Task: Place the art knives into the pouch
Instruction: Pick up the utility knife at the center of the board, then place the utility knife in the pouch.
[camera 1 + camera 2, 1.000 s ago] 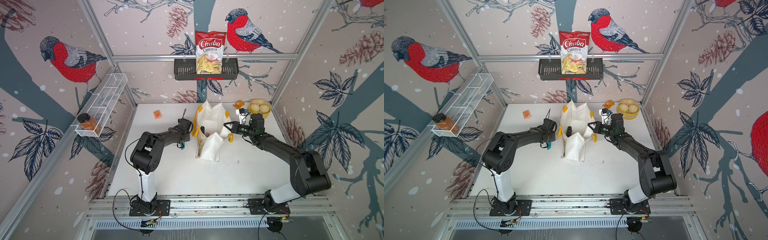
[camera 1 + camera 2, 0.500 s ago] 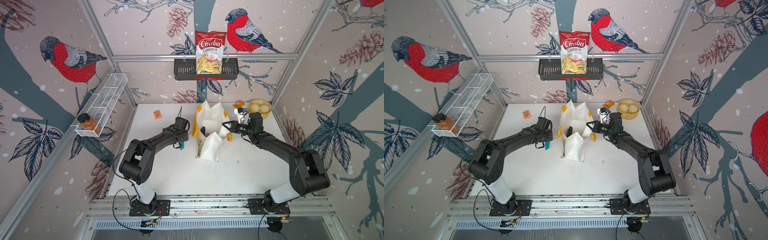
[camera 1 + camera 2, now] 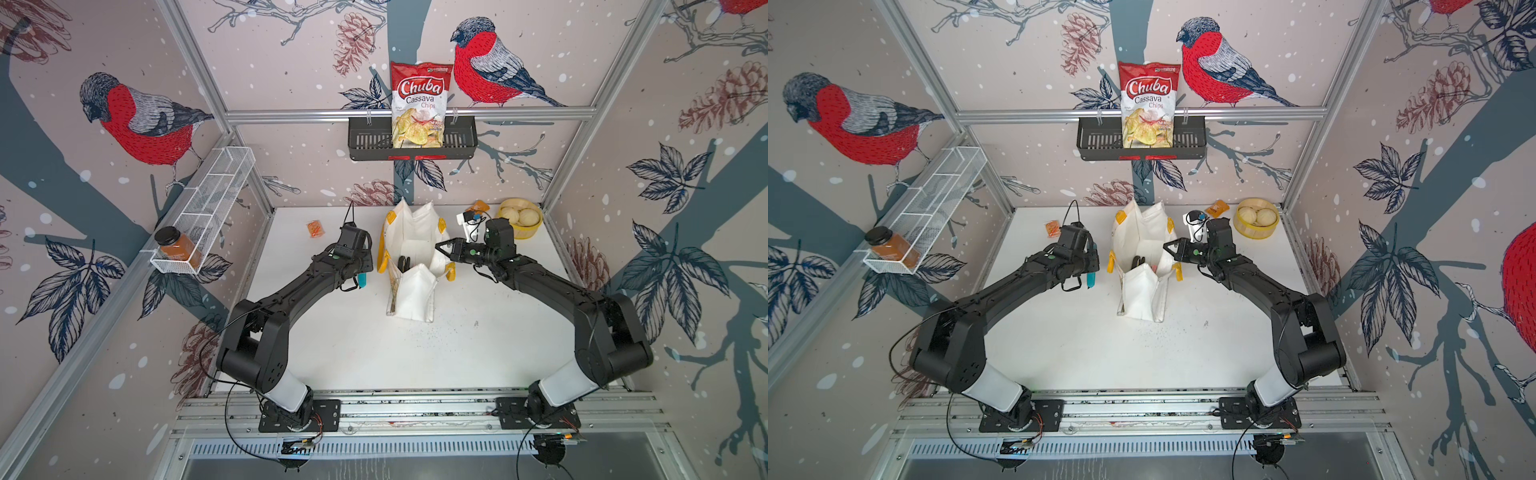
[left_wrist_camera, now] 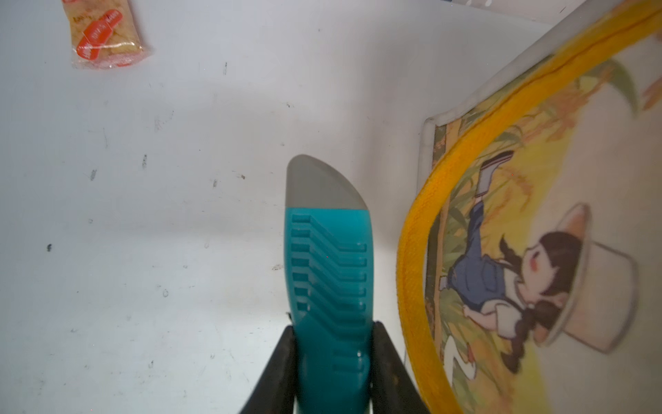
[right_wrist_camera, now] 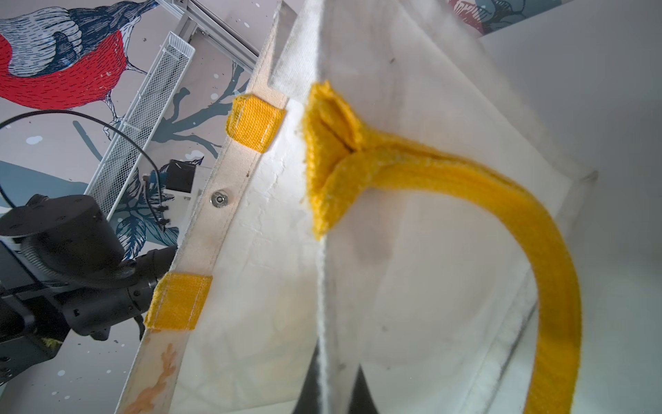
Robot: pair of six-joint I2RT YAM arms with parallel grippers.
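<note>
left claw [image 4: 333, 333] grips the art knife [image 4: 327, 251]; right claw [image 5: 335, 380] pinches the pouch [image 5: 412, 269] wall.

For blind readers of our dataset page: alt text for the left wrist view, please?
The left gripper is shut on a teal art knife with a grey tip, white table behind it. Close beside it is the pouch, with a yellow handle and a printed cartoon girl in a hat; a small orange snack packet lies farther off.
</note>
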